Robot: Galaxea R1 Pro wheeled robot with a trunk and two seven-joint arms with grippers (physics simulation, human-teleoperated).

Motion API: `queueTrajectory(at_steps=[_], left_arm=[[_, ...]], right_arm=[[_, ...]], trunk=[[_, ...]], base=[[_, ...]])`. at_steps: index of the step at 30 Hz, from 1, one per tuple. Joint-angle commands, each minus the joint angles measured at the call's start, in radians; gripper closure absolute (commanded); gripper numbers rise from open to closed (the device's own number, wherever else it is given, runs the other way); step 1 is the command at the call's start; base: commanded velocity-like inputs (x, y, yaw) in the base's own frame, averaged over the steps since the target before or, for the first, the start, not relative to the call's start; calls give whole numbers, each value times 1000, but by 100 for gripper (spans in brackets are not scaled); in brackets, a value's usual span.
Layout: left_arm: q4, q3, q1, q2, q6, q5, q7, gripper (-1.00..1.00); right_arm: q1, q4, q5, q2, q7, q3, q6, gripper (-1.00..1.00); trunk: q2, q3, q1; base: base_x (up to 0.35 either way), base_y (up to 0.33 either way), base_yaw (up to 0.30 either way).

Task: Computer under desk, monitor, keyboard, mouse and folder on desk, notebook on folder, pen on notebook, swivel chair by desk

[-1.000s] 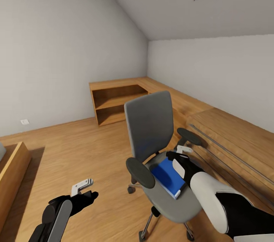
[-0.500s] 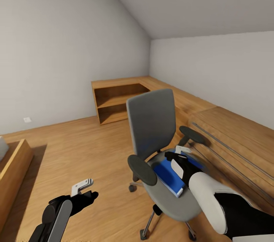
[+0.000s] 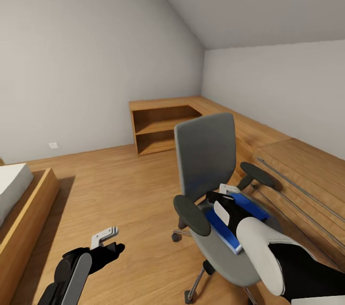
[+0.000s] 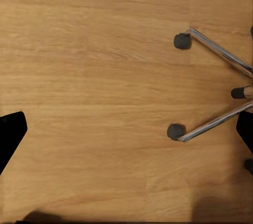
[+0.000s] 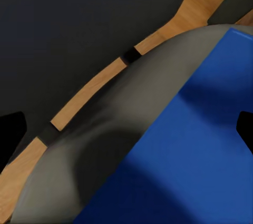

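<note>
**Blue folder on chair seat**

Blue folder [image 3: 230,222] lies flat on the swivel chair [image 3: 211,171] seat. Right gripper [image 3: 226,196] is right over it, fingers look spread, contact unclear. Left gripper [image 3: 106,243] hangs over wood floor [image 3: 120,190], fingers apart, empty.

One swivel chair [image 3: 211,171], one blue folder [image 3: 237,219], one oak cabinet [image 3: 163,125] and two hands are counted.

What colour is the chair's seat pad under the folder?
Grey; the swivel chair seat shows best in the head view, beneath the blue folder.
</note>
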Motion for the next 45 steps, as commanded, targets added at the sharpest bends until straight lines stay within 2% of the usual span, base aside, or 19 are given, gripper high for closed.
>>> queueTrajectory(at_steps=[1,29,36,43,45], left_arm=[[3,1,-1,-1,3,11,8,-100],[20,-1,-1,-1,0,11,7,-100],[21,-1,-1,-1,0,11,7,-100],[21,-1,-1,-1,0,10,7,-100],[21,-1,-1,-1,-1,9,8,-100]], right_arm=[[0,-2,-2,1,-3,-4,4,-100],[1,-4,3,-8,-2,-2,7,-100],[1,-5,3,-9,-35,0,119,-100],[1,-6,5,-9,-52,0,130,-100],[1,-6,21,-9,-64,-1,131,-100]], trunk=[[0,-1,0],[0,-1,0],[0,-1,0],[0,-1,0],[0,-1,0]], base=[[0,0,46],[0,0,5],[0,0,0],[0,0,0],[116,-114,0]])
